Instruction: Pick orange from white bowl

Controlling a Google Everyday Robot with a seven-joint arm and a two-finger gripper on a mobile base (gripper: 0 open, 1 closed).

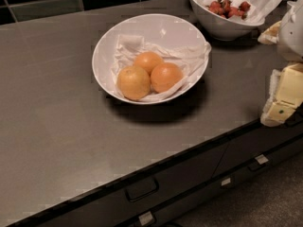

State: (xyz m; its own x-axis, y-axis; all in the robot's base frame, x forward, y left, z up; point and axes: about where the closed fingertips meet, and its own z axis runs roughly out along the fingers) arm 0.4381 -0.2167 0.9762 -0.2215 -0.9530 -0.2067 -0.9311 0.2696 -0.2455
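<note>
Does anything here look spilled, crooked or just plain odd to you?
Nothing spilled or broken. The orange sits inside the white bowl; only the bowl's crumpled paper flops over its right rim. The pincer is at the picture's right edge, apart from the bowl.

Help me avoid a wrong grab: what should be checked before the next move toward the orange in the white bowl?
1. Target told apart: orange, the deepest-coloured and rightmost of three in the white bowl: ok.
2. Orange's top uncovered: ok.
3. Room at its sides: paler fruit and third fruit crowd it on the left and behind: not ok.
4. Gripper above the orange: it sits at the view's right edge, by the edge of the counter, apart from the bowl: not ok.
5. Way in free: bowl of red fruit pieces stands farther back, off the line: ok.
6. Paper lining loose under the fruit: cannot tell.
</note>
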